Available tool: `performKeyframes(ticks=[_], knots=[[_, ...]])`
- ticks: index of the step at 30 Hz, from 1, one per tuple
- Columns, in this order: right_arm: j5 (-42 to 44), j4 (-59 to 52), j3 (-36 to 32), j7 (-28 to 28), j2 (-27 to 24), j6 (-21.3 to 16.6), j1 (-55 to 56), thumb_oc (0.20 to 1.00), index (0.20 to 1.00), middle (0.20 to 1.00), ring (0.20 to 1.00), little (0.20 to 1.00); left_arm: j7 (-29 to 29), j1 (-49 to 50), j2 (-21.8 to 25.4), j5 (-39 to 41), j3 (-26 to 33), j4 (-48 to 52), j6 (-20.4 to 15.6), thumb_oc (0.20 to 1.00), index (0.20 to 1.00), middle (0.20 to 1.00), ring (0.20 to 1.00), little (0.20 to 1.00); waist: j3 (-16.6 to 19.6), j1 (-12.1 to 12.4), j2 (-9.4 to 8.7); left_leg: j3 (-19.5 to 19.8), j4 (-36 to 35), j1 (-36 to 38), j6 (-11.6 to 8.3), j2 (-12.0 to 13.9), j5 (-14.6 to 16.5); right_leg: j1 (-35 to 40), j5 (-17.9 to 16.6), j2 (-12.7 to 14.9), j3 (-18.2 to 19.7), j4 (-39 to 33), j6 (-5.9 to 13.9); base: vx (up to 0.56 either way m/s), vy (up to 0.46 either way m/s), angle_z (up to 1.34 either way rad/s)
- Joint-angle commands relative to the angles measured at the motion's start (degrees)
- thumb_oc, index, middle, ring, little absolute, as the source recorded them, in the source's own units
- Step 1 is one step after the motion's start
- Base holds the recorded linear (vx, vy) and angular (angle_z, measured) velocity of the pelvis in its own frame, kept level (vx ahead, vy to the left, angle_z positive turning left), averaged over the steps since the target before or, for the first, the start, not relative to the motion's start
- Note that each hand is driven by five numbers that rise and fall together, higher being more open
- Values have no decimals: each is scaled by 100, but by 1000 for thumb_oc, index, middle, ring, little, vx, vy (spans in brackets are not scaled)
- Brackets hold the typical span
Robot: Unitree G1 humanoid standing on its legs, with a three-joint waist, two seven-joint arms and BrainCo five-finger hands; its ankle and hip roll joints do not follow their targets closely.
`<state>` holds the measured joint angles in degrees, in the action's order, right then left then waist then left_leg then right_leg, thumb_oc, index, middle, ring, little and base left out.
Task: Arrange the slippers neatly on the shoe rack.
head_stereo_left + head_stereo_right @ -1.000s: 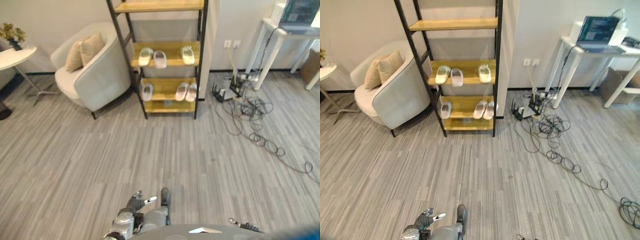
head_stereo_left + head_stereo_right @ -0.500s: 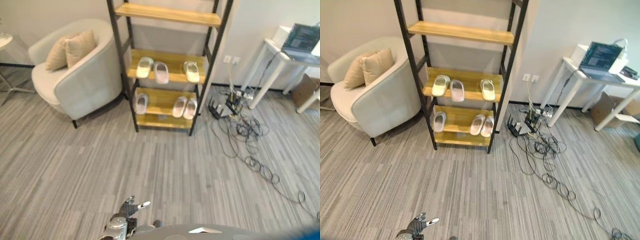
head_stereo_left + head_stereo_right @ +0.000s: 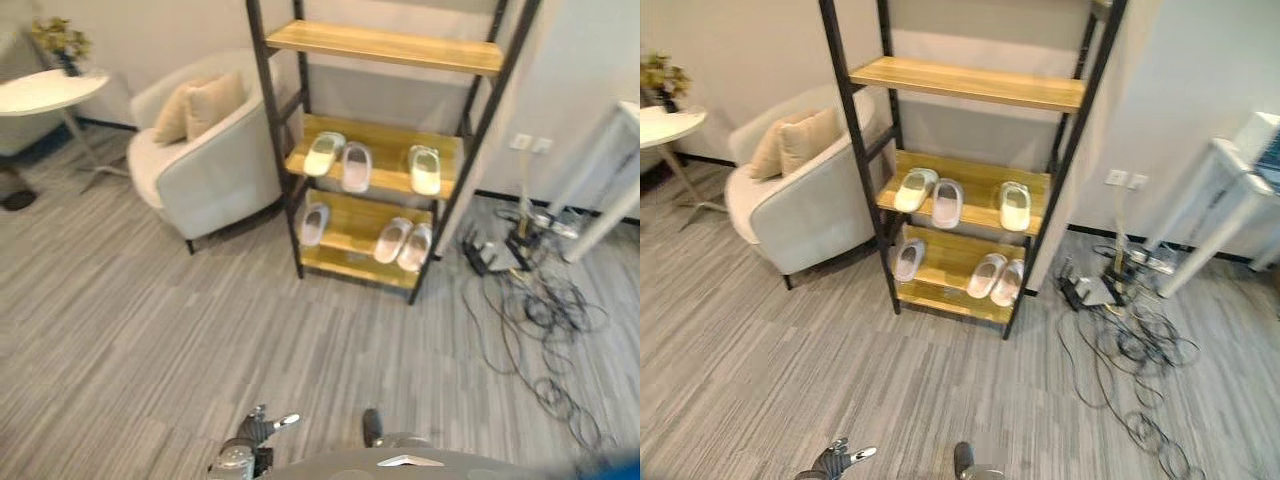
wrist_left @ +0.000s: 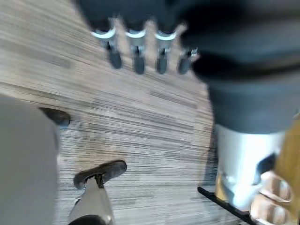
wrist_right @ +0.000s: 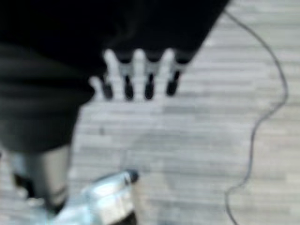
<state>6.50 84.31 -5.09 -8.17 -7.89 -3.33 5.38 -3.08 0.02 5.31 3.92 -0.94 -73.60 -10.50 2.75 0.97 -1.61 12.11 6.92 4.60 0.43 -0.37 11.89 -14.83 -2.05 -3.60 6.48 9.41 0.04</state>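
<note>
Six slippers on the shoe rack [image 3: 940, 190], both hands empty.
Three slippers [image 3: 945, 201] sit on the middle shelf, three on the bottom shelf [image 3: 940, 272]; left hand [image 3: 250, 432] and right hand [image 5: 138, 75] hang with fingers apart above the floor.

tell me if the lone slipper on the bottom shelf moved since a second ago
No. The lone slipper lies by the shoe rack's left post as before; the whole picture shifted, so the camera moved.

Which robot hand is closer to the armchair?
Left. The left hand hangs low over the floor on the armchair side; the right hand hangs over the floor on the far side, though both are far off.
</note>
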Motion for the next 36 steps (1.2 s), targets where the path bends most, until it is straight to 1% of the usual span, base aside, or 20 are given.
performKeyframes(ticks=[1,3,4,5,7,8,11,14,15,17,18,20,22,24,25,27,29,30,31,36], knots=[[-3,-49,-256,-99,39,-74,-145,1000,1000,1000,1000,1000,-146,-141,-88,169,262,-162,-271,1000,1000,1000,1000,1000,36,-22,-67,-171,908,-11,-323,-382,-96,597,-187,10,88,-209,-97,286,-178,36],[23,-81,-298,-115,-3,-91,-216,1000,1000,1000,1000,1000,-166,-132,-95,282,447,-75,-277,1000,1000,1000,1000,1000,-9,-20,-111,-411,2155,-598,-567,-269,-335,831,-84,86,-79,-254,-145,224,-164,43],[82,-171,-379,-107,-82,-105,-278,1000,1000,1000,1000,1000,-183,-136,-94,422,629,59,-249,1000,1000,1000,1000,1000,-80,-19,-188,-967,2783,-1071,-406,75,-399,993,74,178,-247,-271,-211,195,-157,43],[107,-202,-424,-105,-128,-109,-316,1000,1000,1000,1000,1000,-176,-132,-77,444,664,86,-230,1000,1000,1000,1000,1000,-91,-16,-224,-1183,2811,-1267,-307,202,-297,1053,167,207,-318,-278,-244,199,-125,50],[136,-272,-480,-96,-182,-131,-323,1000,1000,1000,1000,1000,-156,-120,-82,450,708,149,-210,1000,1000,1000,1000,1000,-126,31,-267,-1378,2500,-1624,-191,259,4,1239,327,266,-408,-302,-282,208,-8,62],[121,-281,-463,-94,-191,-127,-341,1000,1000,1000,1000,1000,-135,-106,-92,451,725,184,-204,1000,1000,1000,1000,1000,-135,69,-272,-1328,2159,-1776,-228,231,-93,1334,350,265,-427,-336,-305,235,61,52],[83,-227,-323,-124,-108,-115,-346,1000,1000,1000,1000,1000,-73,-84,-71,454,672,246,-206,1000,1000,1000,1000,1000,-185,197,-209,-927,795,-2119,-460,210,-888,1688,536,167,-428,-455,-334,246,109,25],[56,-230,-194,-136,-67,-110,-352,1000,1000,1000,1000,1000,-68,-114,-27,482,675,219,-212,1000,1000,1000,1000,1000,-251,308,-229,-839,27,-2402,-521,153,-1101,1982,652,146,-318,-585,-359,311,119,7],[54,-195,-101,-146,-45,-107,-384,1000,1000,1000,1000,1000,-53,-152,33,493,687,104,-238,1000,1000,1000,1000,1000,-254,372,-188,-1060,-343,-2731,-566,204,-1316,2256,788,79,-152,-720,-361,343,155,5],[20,-172,-60,-125,-18,-95,-391,1000,1000,1000,1000,1000,-53,-93,57,453,702,-5,-237,1000,1000,1000,1000,1000,-157,437,-143,-1129,-702,-2403,-546,289,-1390,2310,853,64,-77,-734,-318,354,191,-15],[10,-139,-75,-141,26,-98,-410,1000,1000,1000,1000,1000,-52,-86,123,376,664,-158,-237,1000,1000,1000,1000,1000,-74,504,-111,-1143,-835,-2136,-534,325,-1736,2463,944,74,-62,-780,-264,485,316,-78],[-44,-82,-27,-199,82,-101,-423,1000,1000,1000,1000,1000,-80,-63,210,219,549,-387,-239,1000,1000,1000,1000,1000,101,518,-130,-1057,-662,-2035,-509,299,-2024,2585,1136,183,-67,-693,-51,383,293,-77],[-44,-82,-27,-199,84,-102,-423,1000,1000,1000,1000,1000,-80,-64,212,219,549,-388,-240,1000,1000,1000,1000,1000,97,518,-140,-1060,-657,-2030,-506,288,-2019,2591,1145,194,-69,-691,-48,132,113,-29],[-2,-170,-28,-234,151,-167,-438,1000,1000,1000,1000,1000,-155,-41,307,77,390,-523,-276,1000,1000,1000,1000,1000,164,525,-270,-1221,-309,-1851,-348,195,-1844,2487,1049,374,-60,-99,354,432,402,-30],[-38,-224,41,-238,211,-199,-512,1000,1000,1000,1000,1000,-195,-113,343,96,387,-461,-274,1000,1000,1000,1000,1000,178,540,-285,-1346,-175,-1798,-225,169,-1651,2203,681,479,-255,423,601,424,443,-47],[-44,-311,41,-244,197,-231,-546,1000,1000,1000,1000,1000,-246,-179,349,114,391,-346,-291,1000,1000,1000,1000,1000,176,537,-279,-1440,-44,-1757,-78,130,-1457,1907,242,618,-462,945,825,169,215,-62],[-44,-311,41,-244,197,-231,-546,1000,1000,1000,1000,1000,-246,-179,349,114,391,-346,-291,1000,1000,1000,1000,1000,178,538,-278,-1440,-43,-1760,-79,131,-1458,1904,241,616,-461,945,825,136,165,-20],[-150,-566,111,-339,195,-311,-620,1000,1000,1000,1000,1000,-376,-434,361,-15,201,-20,-286,1000,1000,1000,1000,1000,114,466,-197,-1514,-23,-1497,69,80,-1103,1331,216,876,-861,741,746,294,293,-6],[-169,-599,133,-339,193,-311,-623,1000,1000,1000,1000,1000,-390,-442,343,-34,166,26,-292,1000,1000,1000,1000,1000,93,436,-166,-1495,-38,-1431,78,77,-1048,1295,371,915,-940,424,666,297,293,-16],[-277,-752,260,-336,207,-353,-631,1000,1000,1000,1000,1000,-420,-470,295,-130,-12,5,-329,1000,1000,1000,1000,1000,-92,260,-113,-1360,30,-1204,17,78,-870,887,182,1156,-1018,-331,657,121,-32,3]])
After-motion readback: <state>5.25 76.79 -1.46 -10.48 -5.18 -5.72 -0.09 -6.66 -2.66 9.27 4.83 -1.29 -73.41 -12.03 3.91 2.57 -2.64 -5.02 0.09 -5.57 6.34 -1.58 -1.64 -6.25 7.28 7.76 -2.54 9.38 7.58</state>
